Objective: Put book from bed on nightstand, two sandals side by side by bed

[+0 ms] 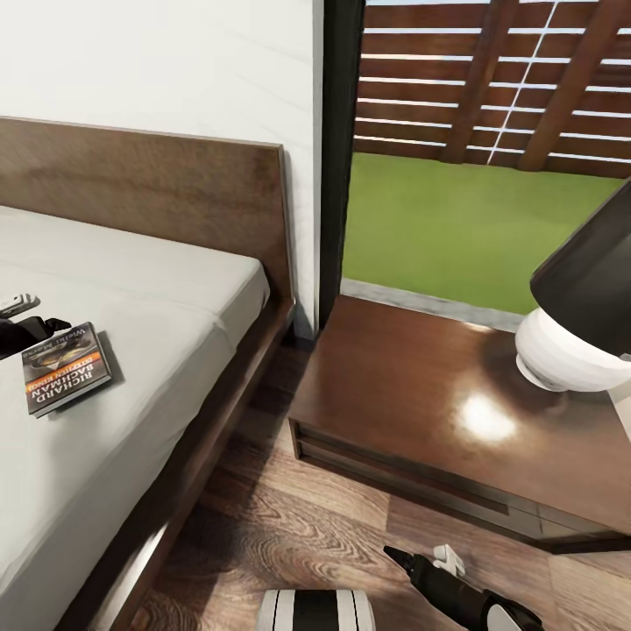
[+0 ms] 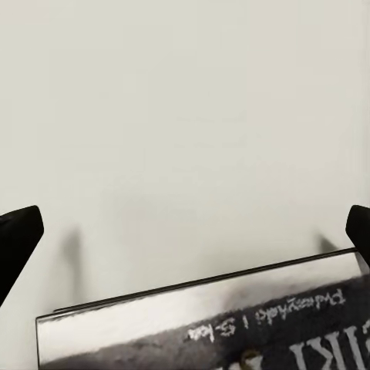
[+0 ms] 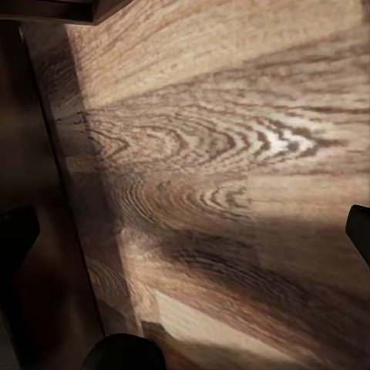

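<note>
right gripper (image 1: 419, 561) seen low over wood floor (image 3: 231, 154) in front of nightstand (image 1: 421, 394), fingertips spread wide | book (image 1: 66, 368) lying flat on bed (image 1: 140, 350) mattress, left of nightstand | left gripper (image 1: 22, 322) held just beyond book, fingers (image 2: 17, 239) parted, nothing pinched | window (image 1: 473, 202) behind nightstand
</note>
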